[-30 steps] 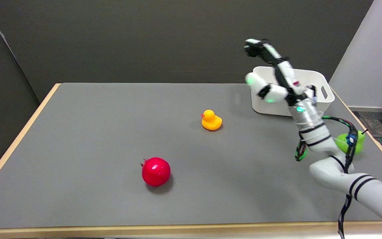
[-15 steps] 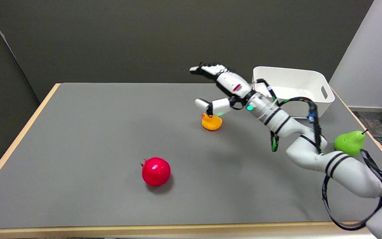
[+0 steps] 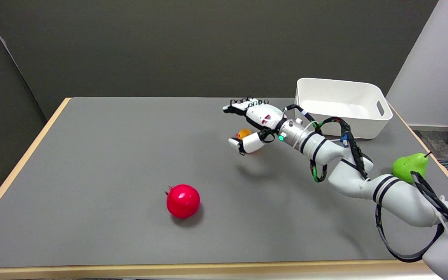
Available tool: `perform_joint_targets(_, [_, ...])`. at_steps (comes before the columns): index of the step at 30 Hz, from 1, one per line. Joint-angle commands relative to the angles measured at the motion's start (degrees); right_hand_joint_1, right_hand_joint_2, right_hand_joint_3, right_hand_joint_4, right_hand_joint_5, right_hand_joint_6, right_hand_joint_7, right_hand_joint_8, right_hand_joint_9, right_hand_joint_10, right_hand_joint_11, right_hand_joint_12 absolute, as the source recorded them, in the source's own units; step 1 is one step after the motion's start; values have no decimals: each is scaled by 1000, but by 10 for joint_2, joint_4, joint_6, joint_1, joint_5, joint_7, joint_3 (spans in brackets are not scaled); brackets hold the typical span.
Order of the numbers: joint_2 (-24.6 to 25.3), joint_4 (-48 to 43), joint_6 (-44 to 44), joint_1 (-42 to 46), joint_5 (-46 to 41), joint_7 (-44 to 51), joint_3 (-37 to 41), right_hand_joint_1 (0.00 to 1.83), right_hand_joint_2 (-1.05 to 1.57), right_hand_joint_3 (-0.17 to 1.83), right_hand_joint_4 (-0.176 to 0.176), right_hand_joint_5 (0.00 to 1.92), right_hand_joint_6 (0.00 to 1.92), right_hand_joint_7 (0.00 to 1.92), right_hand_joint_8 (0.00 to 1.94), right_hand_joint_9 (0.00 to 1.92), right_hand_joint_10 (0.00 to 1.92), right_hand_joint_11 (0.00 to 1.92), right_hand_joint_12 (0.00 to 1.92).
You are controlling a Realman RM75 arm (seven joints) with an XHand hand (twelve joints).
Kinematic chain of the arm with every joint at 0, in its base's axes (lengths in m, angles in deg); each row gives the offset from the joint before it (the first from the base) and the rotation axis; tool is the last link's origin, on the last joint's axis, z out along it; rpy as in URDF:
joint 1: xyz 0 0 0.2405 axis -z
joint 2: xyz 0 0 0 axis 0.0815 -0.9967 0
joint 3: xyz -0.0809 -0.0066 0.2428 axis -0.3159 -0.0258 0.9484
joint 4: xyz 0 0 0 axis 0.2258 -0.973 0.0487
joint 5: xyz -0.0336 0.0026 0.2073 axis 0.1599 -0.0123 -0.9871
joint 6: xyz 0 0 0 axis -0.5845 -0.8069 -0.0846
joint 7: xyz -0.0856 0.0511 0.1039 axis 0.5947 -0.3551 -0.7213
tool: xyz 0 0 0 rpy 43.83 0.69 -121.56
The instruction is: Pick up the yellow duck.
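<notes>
The yellow duck (image 3: pixel 243 133) stands on the grey table (image 3: pixel 111 163) right of centre, mostly hidden: only its head shows between the thumb and the fingers of my right hand (image 3: pixel 253 123). That hand hangs low over the duck, fingers spread toward the left and thumb below on the near side. Nothing is gripped; whether any finger touches the duck I cannot tell.
A red pomegranate (image 3: pixel 182 200) lies on the near middle of the table. A white bin (image 3: pixel 340 107) stands at the far right, and a green pear (image 3: pixel 410 166) sits near the right edge behind my forearm.
My right hand swung left from in front of the bin, then dropped down over the duck, covering most of it. The duck, pomegranate and bin stayed put.
</notes>
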State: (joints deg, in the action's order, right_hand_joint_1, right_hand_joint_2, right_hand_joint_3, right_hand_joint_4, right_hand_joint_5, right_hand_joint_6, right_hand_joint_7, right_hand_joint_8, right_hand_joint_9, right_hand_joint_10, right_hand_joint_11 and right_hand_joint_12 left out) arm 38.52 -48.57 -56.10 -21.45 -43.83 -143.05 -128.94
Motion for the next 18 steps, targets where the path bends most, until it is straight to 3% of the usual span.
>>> perform_joint_targets(1, [-26, -42, 84, 52, 35, -3, 17, 514, 594, 965, -12, 160, 438, 244, 410, 140, 709, -1, 991])
perform_joint_targets(18, [-24, -46, 82, 51, 39, -1, 16, 555, 618, 965, -15, 191, 444, 317, 440, 226, 768, -1, 1065])
